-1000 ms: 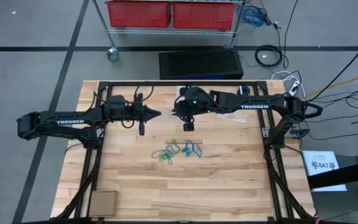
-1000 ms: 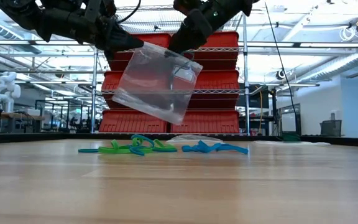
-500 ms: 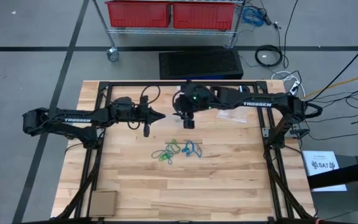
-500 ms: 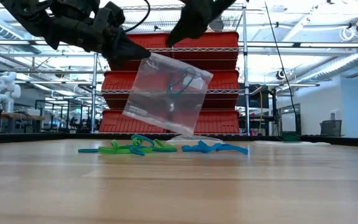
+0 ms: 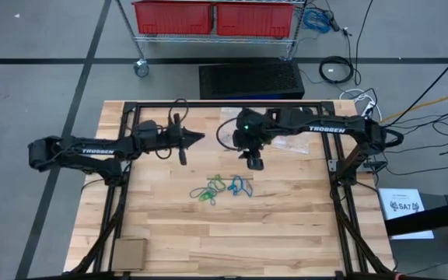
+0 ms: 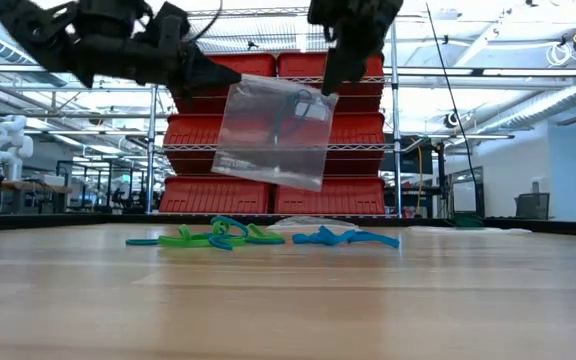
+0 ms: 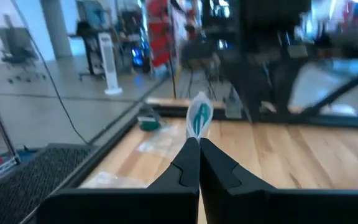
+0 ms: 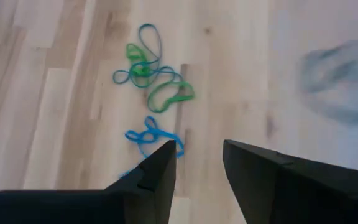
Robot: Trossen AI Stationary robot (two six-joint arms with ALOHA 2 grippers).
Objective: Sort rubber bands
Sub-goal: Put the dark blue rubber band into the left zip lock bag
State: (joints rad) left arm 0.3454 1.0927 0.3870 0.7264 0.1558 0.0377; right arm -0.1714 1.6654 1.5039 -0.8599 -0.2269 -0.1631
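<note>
"TROSSEN" on both arms (image 5: 329,130)

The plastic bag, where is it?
The clear plastic bag hangs in the air above the rubber bands, pinched at a top corner by the shut left gripper; the open right gripper is beside it.

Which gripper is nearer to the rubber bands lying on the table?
The right gripper is nearer: it hangs open just above the rubber bands. The left gripper is farther off, raised and shut on the clear bag.
</note>
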